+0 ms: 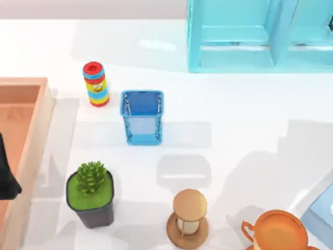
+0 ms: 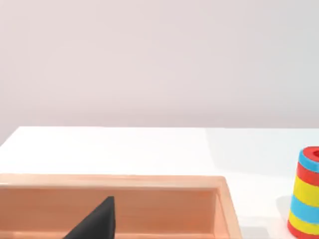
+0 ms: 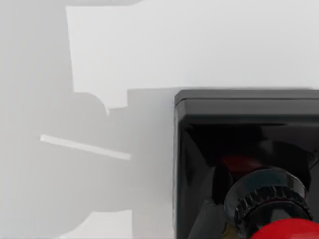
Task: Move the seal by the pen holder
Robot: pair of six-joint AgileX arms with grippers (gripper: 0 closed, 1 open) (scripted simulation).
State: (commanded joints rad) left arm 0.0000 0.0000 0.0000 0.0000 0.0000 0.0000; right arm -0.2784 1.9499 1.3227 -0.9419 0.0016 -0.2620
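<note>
Pen holder (image 1: 142, 117), green plant in pot (image 1: 90, 199).

A glossy white worktop (image 1: 234, 104) carries soft grey shadows, a light-blue shelf frame (image 1: 250, 36) stands at its far edge, and a plain pale wall (image 2: 159, 59) rises behind.

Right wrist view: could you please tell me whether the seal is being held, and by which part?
It cannot be told. The seal appears close under that camera, red knob nearest, but no grip on it can be made out.
</note>
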